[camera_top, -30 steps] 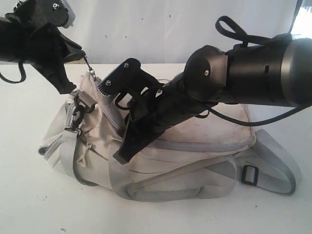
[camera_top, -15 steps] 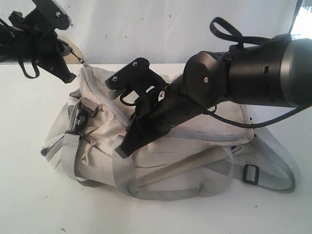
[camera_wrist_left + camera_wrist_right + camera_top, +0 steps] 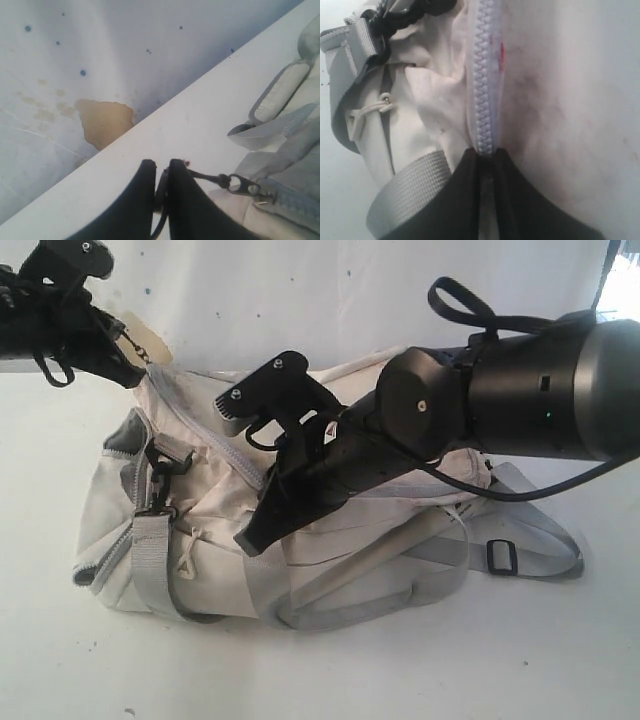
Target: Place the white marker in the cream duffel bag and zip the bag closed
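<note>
Left fingers (image 3: 142, 200) clamped on zipper pull cord (image 3: 205, 176); right fingers (image 3: 452, 200) pinch zipper tape (image 3: 482, 75) of cream duffel bag (image 3: 105, 500). Risk: cord slips free, or bag drags, zipper stalls.

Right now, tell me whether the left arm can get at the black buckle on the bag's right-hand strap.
Probably not. The left gripper is shut on the zipper pull at the other end of the cream duffel bag, and the right arm lies across the bag before the black buckle.
</note>
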Controlling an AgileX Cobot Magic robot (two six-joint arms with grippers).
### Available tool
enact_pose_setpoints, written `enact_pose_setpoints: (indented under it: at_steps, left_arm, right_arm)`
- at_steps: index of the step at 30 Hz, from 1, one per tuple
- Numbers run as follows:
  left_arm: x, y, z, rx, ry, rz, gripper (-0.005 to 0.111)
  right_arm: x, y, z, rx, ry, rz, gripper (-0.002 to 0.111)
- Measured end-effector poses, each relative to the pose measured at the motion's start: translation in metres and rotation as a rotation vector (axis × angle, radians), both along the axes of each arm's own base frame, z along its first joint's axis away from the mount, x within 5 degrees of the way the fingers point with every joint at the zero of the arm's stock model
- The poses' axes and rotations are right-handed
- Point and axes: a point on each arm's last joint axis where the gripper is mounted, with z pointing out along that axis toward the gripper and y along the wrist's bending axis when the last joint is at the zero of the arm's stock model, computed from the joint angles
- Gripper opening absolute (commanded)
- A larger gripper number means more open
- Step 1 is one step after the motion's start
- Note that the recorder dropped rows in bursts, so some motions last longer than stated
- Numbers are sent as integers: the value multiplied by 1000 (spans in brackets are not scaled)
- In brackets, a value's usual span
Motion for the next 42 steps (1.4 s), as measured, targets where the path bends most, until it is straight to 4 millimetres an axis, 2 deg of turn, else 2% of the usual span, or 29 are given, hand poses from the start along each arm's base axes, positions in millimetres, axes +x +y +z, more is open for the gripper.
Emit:
enact_pose_setpoints:
  at_steps: [2,4,7,9,12,14,17,21,25,32,33,34,42]
  left_arm:
    - [1,1,1,-2,-3,4,39]
    - [2,4,4,-3,-20,17,57]
    - [3,6,5,-11,-22,26,70]
    - [1,7,10,-32,-30,35,70]
    - [-6,8,25,-113,-52,67,67]
    - [-13,8,37,-213,-48,93,64]
    - [-25,8,53,-336,-17,108,53]
    - [-41,3,62,-408,88,70,40]
    - [-58,-1,58,-451,276,58,30]
    - [-84,8,41,-383,632,216,0]
    - [-87,10,39,-358,672,248,0]
    - [-90,13,39,-345,696,280,0]
    - [-103,59,48,-387,753,537,0]
  right_arm:
    - [0,0,0,5,-3,-2,22]
    - [0,0,0,13,5,-9,39]
    - [0,2,1,44,18,-30,64]
    - [1,2,1,61,19,-42,70]
    - [0,3,4,87,47,-75,68]
    - [-1,2,12,128,77,-120,67]
    - [-4,-2,29,206,144,-216,67]
    - [-3,-17,47,228,253,-307,64]
    - [-4,-37,51,147,362,-350,52]
    - [1,-73,49,37,465,-423,8]
    - [3,-78,48,27,478,-437,3]
    - [5,-84,48,15,484,-451,0]
    - [26,-137,45,-18,508,-608,0]
